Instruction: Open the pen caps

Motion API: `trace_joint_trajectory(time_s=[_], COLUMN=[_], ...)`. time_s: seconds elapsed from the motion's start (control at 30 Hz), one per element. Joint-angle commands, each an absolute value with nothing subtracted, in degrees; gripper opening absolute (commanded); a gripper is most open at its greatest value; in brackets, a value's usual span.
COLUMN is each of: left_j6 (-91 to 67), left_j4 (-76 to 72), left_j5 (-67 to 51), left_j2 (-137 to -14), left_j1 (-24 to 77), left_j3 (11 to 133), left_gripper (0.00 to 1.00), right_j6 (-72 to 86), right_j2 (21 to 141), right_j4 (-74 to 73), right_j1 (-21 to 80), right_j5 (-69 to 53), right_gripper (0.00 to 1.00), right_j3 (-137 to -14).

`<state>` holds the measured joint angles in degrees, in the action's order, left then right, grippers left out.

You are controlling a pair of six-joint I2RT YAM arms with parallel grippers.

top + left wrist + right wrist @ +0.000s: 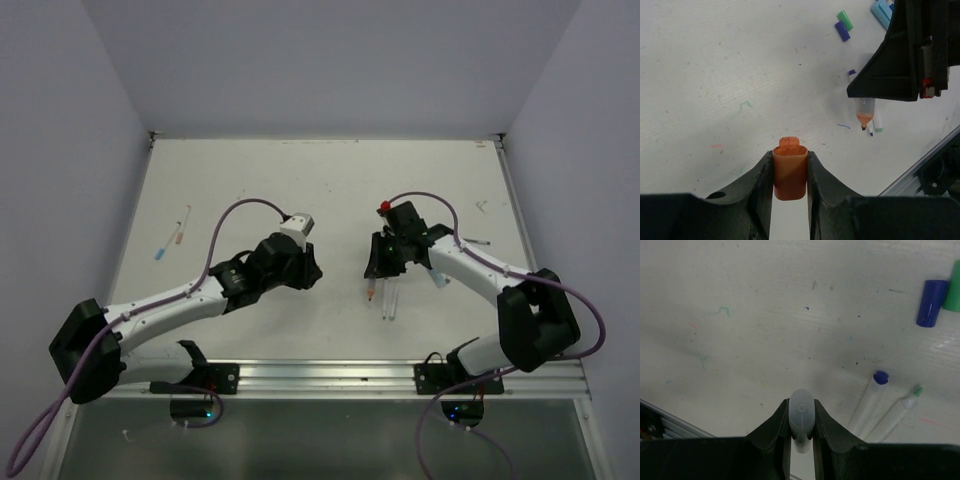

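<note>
Left jaws: closed partway on the orange cap (790, 172), one finger pressed to each side. The cap stands upright in the grip with its clip end pointing away from the wrist.

Right jaws: closed narrowly on the orange-tipped pen (864, 111), gripping the clear barrel near its back end. The bare tip sticks out below the jaws. I cannot tell whether the tip touches the tabletop (250, 180).

I give all positions against the orange-tipped pen:
- The orange cap is off this pen and held apart from it, on its left-arm side.
- The blue-tipped pen (872, 400) and the green-tipped pen (897, 412) lie uncapped on the tabletop just beside it. They are side by side, with only the blue tip close to its tip.
- The dark blue cap (842, 31) and the green cap (845, 20) lie loose near it, beyond the two lying pens. They are next to each other, touching or nearly so.
- The light blue cap (881, 11) lies near that pair and is partly hidden by the right arm.
- Two more pens (175, 238) lie well apart from it, on the far left of the tabletop. They are too small for me to judge their caps.
</note>
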<state>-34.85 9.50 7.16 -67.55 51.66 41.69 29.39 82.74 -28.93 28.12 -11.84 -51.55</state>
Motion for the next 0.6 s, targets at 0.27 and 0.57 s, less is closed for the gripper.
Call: trace_joint_trajectory(time_s=[0.27, 0.57], left_j6=[-34.98, -36.38], left_j4=[-2.72, -5.97], left_j5=[-6.15, -7.29], left_j2=[-79.71, -84.72], left_j1=[48.87, 46.85], left_j3=[50.71, 52.56], left_gripper=[0.00, 0.00], right_j6=[29.62, 28.74], right_j2=[84.20, 85.34], right_j4=[-21.72, -20.83], right_j1=[28.21, 28.21], right_j5=[-15.82, -13.10], right_gripper=[0.01, 0.04], right_j3=[-45.44, -41.93])
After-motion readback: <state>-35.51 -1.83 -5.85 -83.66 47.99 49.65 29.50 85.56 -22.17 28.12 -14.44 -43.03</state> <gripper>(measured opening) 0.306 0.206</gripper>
